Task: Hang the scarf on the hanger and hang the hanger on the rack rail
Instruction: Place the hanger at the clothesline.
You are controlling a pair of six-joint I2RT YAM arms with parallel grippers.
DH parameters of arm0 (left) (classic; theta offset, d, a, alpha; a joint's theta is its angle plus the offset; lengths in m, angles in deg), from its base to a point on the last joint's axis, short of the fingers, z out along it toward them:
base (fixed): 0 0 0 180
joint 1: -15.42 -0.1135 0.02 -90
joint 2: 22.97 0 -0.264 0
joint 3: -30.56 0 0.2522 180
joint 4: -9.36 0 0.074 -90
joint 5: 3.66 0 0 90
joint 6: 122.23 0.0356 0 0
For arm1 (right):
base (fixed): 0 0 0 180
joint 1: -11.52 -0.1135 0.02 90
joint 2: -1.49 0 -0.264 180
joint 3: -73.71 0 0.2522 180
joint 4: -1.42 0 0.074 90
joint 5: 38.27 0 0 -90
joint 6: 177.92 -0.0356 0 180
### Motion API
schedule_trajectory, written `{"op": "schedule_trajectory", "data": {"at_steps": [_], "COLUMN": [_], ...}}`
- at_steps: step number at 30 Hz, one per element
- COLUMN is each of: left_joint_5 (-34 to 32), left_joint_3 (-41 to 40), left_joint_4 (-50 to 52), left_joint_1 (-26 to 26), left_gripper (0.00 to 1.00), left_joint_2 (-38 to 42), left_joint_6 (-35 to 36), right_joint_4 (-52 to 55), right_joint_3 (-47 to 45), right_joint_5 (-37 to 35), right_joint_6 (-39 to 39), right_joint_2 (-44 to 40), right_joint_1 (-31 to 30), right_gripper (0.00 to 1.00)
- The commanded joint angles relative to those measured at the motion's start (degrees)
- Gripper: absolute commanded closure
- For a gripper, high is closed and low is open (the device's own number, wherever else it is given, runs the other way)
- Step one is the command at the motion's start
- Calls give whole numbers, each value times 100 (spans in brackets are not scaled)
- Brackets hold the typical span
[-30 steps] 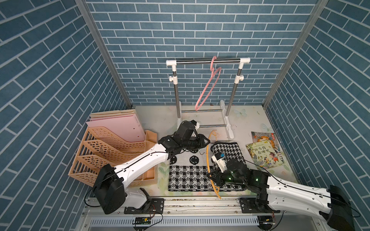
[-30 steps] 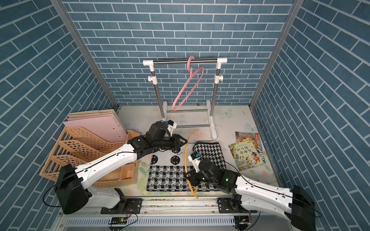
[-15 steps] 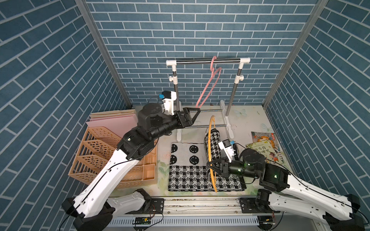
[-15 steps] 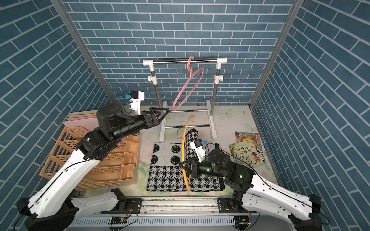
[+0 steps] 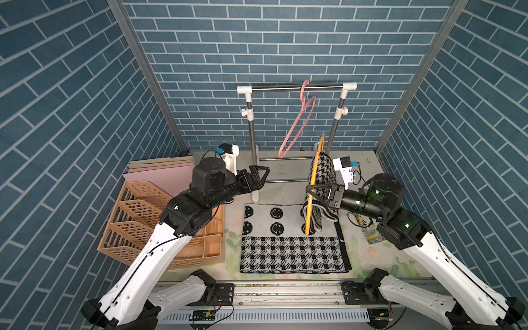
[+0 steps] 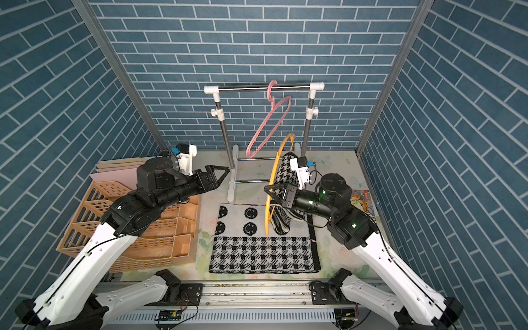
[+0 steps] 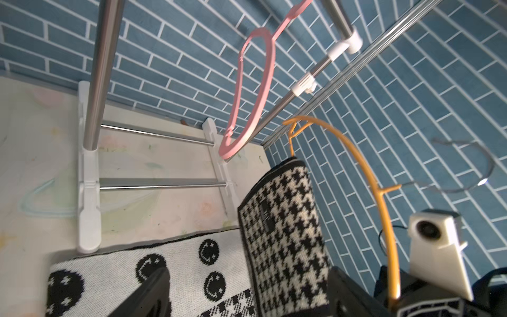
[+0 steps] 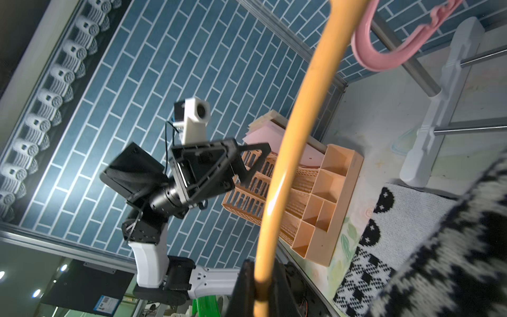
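I see the scarf [image 5: 294, 243] draped over the orange hanger [image 5: 313, 183], my right gripper [image 5: 310, 190] clamped on that hanger (raised, seemingly upright), left gripper [image 5: 261, 175] spread, empty.

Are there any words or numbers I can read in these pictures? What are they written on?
No text can be read here.
Book by the right arm: colourful cover, mostly hidden, its print too small to read.
Dark label sewn on the houndstooth scarf: lettering too blurred to read.
Sticker on the dark panel outside the cell: too small to read.
Smiley faces on the flat cloth are pictures, not words.
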Motion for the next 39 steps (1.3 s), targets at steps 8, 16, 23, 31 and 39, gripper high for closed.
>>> {"op": "schedule_trajectory", "data": {"at_steps": [8,16,23,31,39], "left_joint_5": [157,431,511,662,714], "left_joint_3": [-559,-805,-852,-1119,-1196], "left_joint_4": [-214,-418,-392,-542,-594], "left_joint_1": [-100,-133,-149,-149,-154], "left_gripper": [8,12,12,12,12], "left_joint_2": [108,13,-123,-172,-217], "left_joint_6": [201,293,446,398,334], "right_joint_4": [-1658,-2842,-2973,-2801,-2820], "right_joint_3": [1348,2315,3538,4608,5152], "right_joint_5": [2235,2878,3030,3125,3045], "right_joint_6": [-928,-1898,-2154,-2355,-2599], "right_joint_2": [1421,2776,3792,4791,5341], "right_joint_1": [1811,2449,2517,2665,2714], "right_gripper": [100,100,100,100,100]}}
